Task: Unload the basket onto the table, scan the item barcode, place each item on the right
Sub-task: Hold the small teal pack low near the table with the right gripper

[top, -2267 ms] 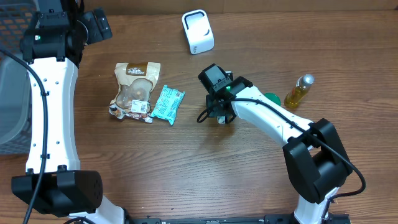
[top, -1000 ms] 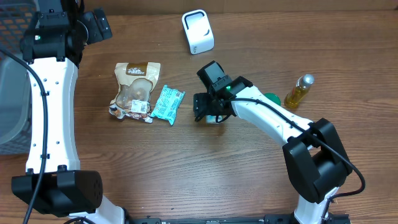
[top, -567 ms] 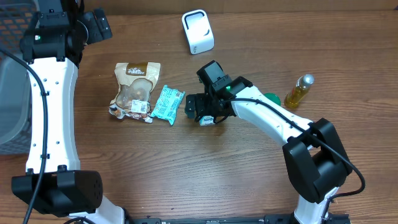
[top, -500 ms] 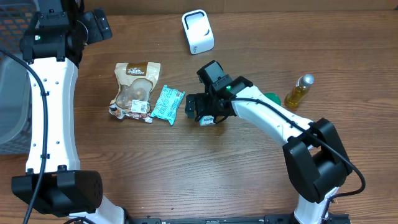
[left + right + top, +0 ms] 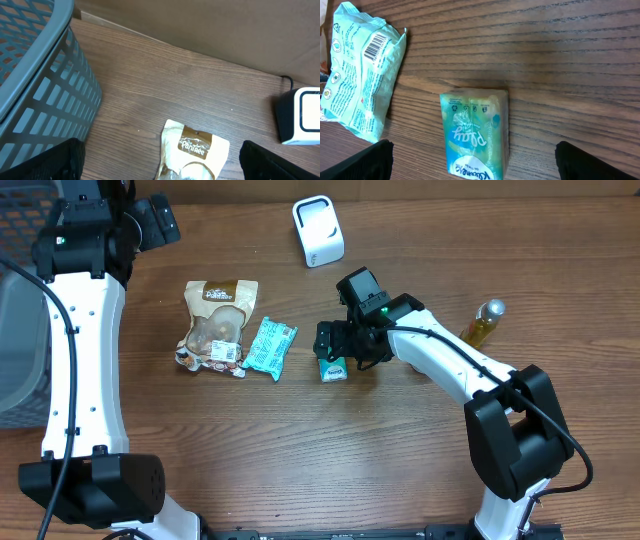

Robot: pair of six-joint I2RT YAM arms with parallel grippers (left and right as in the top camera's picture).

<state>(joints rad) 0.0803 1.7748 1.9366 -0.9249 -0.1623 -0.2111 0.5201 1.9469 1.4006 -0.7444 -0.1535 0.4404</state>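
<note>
Loose tissue pack [image 5: 333, 369], not at the scanner [image 5: 318, 230]

Overhead: it lies on the counter [image 5: 300, 450] well short of the scanner, beneath the right end effector [image 5: 340, 350]. Right wrist: fingers [image 5: 375, 162] spread, empty. Left wrist: left end effector [image 5: 162, 160] spread, empty. Pickup and scan apparently remain.
</note>
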